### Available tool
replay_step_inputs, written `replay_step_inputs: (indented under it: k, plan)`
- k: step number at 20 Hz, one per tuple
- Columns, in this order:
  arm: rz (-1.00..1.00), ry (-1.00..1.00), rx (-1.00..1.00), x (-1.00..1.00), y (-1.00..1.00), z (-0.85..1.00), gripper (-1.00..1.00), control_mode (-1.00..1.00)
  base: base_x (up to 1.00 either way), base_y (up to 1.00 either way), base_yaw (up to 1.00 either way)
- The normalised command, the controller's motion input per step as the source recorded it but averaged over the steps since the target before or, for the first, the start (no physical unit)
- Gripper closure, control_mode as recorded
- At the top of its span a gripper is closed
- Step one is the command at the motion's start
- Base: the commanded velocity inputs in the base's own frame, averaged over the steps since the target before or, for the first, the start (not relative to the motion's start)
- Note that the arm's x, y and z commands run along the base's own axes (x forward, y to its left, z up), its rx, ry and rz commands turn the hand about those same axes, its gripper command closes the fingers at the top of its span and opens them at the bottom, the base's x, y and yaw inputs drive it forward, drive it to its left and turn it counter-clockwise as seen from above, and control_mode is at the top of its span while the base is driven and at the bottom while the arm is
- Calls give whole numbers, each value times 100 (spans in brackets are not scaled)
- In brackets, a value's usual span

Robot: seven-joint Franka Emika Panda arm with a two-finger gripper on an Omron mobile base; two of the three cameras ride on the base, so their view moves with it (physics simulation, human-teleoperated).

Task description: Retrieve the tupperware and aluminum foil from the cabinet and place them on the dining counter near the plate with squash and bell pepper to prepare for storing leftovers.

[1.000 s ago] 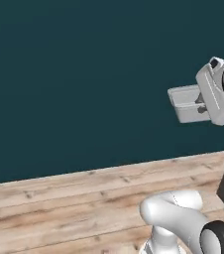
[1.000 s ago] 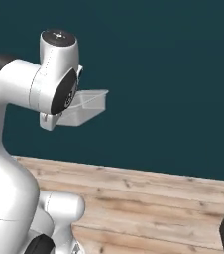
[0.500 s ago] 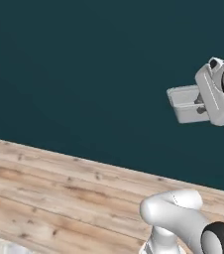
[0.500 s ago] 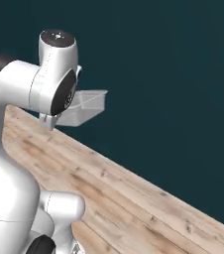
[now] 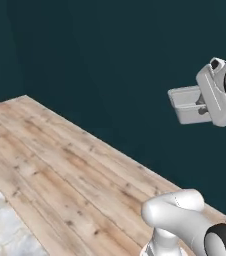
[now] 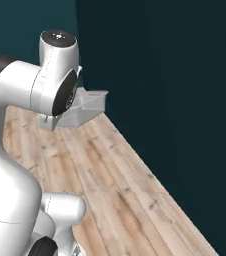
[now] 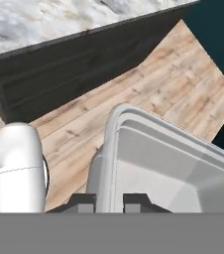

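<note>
I hold the tupperware [image 7: 168, 163] by one rim wall, my gripper [image 7: 110, 201] pinched narrow on it, carried high above the wooden floor [image 5: 60, 170]. The dining counter [image 7: 59, 20] lies beyond my fingertips, its marble top past the dark base.

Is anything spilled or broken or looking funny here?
Nothing stands out. The gripper is shut on the rim of the tupperware, which looks whole and empty, carried in the air above the wooden floor. The dining counter shows no spill.
</note>
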Motion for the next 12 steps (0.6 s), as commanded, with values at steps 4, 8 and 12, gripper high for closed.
replay_step_inputs:
  k: [4, 8, 12]
  plan:
    - [0, 0, 0, 0, 0, 0, 100, 100, 100, -12, 61]
    - [0, 0, 0, 0, 0, 0, 100, 100, 100, -13, 56]
    - [0, 0, 0, 0, 0, 0, 100, 100, 100, -18, 57]
